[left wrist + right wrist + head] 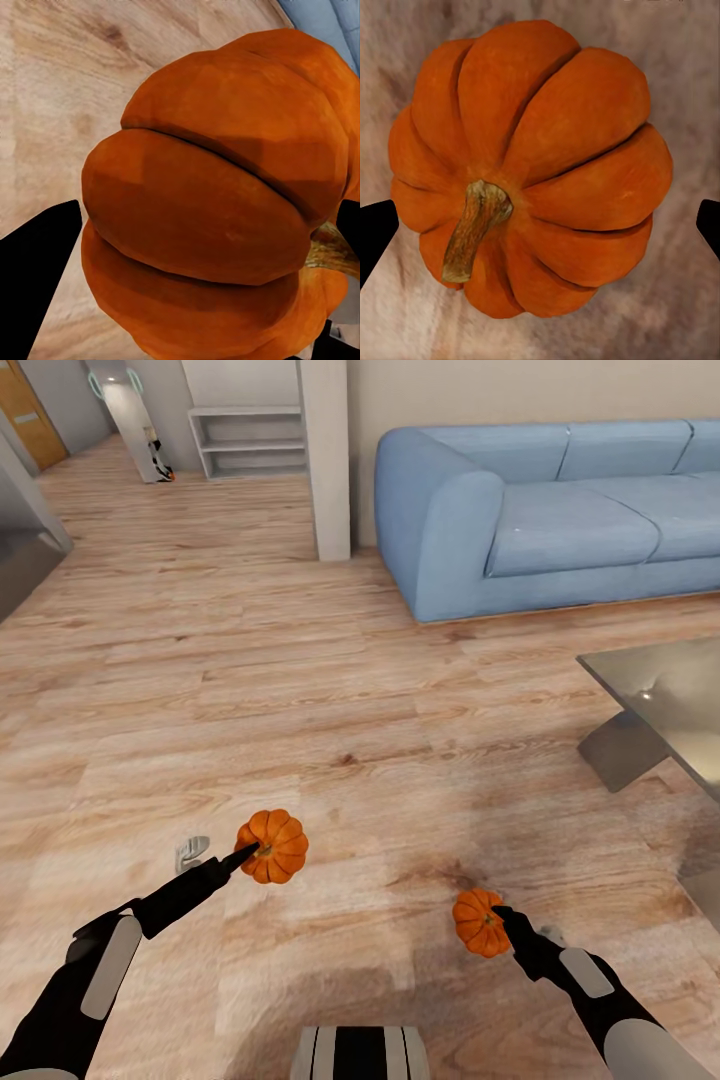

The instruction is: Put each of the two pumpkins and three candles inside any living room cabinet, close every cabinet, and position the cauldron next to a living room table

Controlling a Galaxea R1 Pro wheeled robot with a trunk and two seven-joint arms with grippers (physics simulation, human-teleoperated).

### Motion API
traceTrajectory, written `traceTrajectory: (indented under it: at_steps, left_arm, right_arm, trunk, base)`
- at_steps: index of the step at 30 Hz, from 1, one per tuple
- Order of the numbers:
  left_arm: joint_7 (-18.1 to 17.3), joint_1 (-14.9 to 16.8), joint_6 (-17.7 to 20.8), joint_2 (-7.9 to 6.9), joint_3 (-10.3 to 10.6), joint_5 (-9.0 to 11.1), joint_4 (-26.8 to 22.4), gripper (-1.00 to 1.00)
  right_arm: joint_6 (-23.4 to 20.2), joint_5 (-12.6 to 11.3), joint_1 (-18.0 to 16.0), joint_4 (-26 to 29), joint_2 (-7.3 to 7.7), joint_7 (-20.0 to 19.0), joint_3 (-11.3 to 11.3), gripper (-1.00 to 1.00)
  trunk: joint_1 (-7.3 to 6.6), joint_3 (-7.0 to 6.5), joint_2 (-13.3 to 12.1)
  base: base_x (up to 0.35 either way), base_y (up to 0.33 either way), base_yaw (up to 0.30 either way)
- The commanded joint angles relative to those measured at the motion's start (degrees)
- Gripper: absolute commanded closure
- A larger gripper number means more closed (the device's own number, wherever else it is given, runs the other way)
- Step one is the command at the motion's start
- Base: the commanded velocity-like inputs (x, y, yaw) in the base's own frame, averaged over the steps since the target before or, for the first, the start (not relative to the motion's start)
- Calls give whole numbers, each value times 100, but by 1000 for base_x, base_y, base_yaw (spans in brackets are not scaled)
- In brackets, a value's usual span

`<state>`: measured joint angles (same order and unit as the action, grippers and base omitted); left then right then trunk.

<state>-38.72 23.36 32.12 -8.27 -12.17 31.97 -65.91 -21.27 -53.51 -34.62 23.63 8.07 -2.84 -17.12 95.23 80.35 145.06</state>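
— So, both pumpkins are up off the floor?
— No. The left gripper (247, 850) is clamped on the left pumpkin (273, 846), the right gripper (503, 922) open around the right pumpkin (479, 922), probably for carrying to a cabinet.
— And the room?
— Light plank floor (300, 690); blue sofa (560, 510) far right, glass table (670, 700) at right, white column (326, 460) beyond.

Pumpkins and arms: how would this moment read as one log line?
left gripper: at left pumpkin | right gripper: at right pumpkin | grip state: unclear | scene: wood floor, sofa, glass table
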Motion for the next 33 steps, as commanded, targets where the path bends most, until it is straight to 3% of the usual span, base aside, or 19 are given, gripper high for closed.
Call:
traceTrajectory:
  at_steps: [1, 6, 17, 22, 33]
  left_arm:
    - [5, 2, 39, 0, -5, 28, -1, 100]
    - [5, 2, 40, 1, -5, 28, -1, 100]
    - [-2, 2, 32, 0, -5, 28, -1, 100]
    - [2, 2, 31, -4, -5, 28, -1, 100]
    - [5, 2, 34, -8, -5, 28, -1, 100]
  right_arm:
    - [-36, -2, -4, 1, -1, -15, -41, -100]
    - [-43, -2, -7, 7, 1, -22, -44, -100]
    - [-44, 0, -10, 26, 2, -44, -38, -100]
    - [-48, 0, -9, 27, 2, -54, -37, -100]
    - [-53, 1, -10, 27, 10, -75, -37, -100]
  trunk:
    - [2, 26, 3]
    - [14, 136, 9]
    - [14, 136, 9]
    - [27, 247, 16]
    - [27, 247, 16]
  base:
    - [0, 0, 0]
    - [0, 0, 0]
    - [0, 0, 0]
    - [0, 0, 0]
    - [0, 0, 0]
